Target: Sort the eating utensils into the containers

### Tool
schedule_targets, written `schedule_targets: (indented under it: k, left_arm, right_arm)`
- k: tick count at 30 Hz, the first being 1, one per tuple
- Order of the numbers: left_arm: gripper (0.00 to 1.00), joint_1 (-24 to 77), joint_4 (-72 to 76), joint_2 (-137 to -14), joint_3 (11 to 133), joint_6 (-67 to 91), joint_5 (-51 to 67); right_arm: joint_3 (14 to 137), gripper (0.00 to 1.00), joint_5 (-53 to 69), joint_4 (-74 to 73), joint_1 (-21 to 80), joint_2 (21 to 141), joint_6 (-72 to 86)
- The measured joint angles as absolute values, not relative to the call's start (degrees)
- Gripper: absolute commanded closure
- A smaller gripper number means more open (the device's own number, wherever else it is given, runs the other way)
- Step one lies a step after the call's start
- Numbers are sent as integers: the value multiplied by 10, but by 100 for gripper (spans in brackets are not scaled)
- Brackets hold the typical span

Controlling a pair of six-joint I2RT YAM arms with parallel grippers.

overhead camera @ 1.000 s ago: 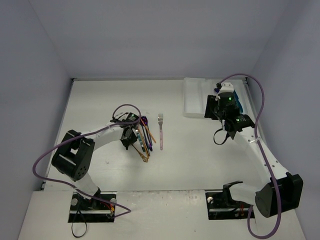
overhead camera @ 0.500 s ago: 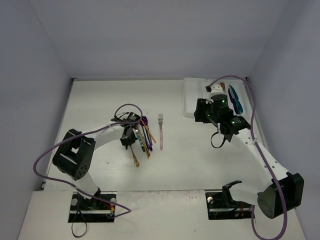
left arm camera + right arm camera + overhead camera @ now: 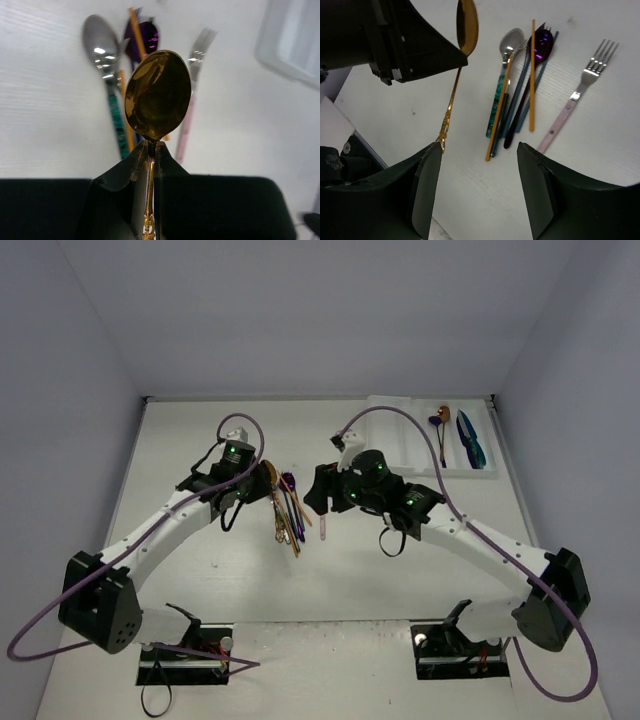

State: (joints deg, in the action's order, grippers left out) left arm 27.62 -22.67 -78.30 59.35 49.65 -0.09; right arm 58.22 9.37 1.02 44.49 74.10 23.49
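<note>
Left gripper (image 3: 150, 155) clamped on the gold spoon (image 3: 157, 95) at its neck, just left of the pile (image 3: 520, 85) (teal-handled spoon, purple spoon, sticks). Right gripper (image 3: 479, 150) spread wide, holding nothing, near the pink fork (image 3: 575, 100). Tray (image 3: 400, 445) far right, with purple and blue utensils in its right compartments.

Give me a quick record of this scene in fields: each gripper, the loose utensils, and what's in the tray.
left gripper: shut on the gold spoon by its handle
right gripper: open, holding nothing
lying together: teal-handled spoon, purple spoon, orange stick, others
pink-handled fork: lying apart from them
tray: dark spoon and blue utensils in compartments at its right side
</note>
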Motion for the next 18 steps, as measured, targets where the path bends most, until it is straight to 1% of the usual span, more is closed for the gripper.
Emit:
schedule_targets:
  k: [3,7,11,16,18]
  left_arm:
    - [100,276,-182,-746,580,516,28]
    - [100,276,-135,-729,561,546,64]
    - [100,276,-104,-724,554,569,90]
    - [100,276,-72,-708,548,588,113]
    - [100,276,-67,-701,546,592,119]
  right_arm:
    - [593,41,92,28,473,773,247]
    - [609,41,86,40,495,808,259]
    - [628,45,78,54,504,836,265]
    - [650,55,67,69,507,867,270]
    - [656,65,64,72,507,881,270]
